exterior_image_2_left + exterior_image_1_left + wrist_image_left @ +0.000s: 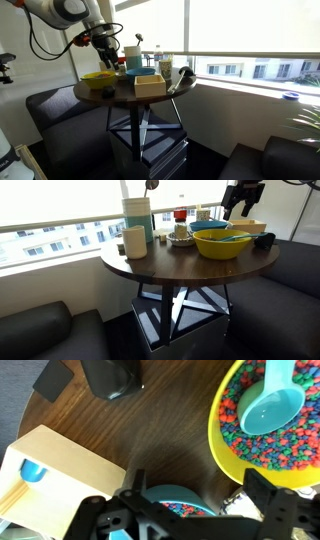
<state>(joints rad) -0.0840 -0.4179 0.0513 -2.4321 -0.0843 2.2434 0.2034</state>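
While the pincer (190, 498) is being held wide open above the round bench (150, 268), gripping nothing, a blue bowl (170, 491) is being framed directly beneath it in the wrist view, between a wooden box (50, 470) and a yellow bowl (216, 422). The blue bowl is being judged light, stiff and smooth-walled, probably plastic. Its loose coloured beads are likely being kept in only while it sits level, so a hold at the rim, one finger inside and one outside, is being judged safest. A teal scoop (272, 405) is being shown lying on the yellow bowl's beads, and its slim handle is being judged slippery.

The beads and the scoop's bowl are being shown clearly by the wrist view alone. In both exterior views the pincer (243, 194) (105, 45) is being shown well above the bowls, a height that the wrist view is not giving. A tall container (137, 220) near the bench's window side is being caught in an exterior view and is being left out of the wrist view altogether.
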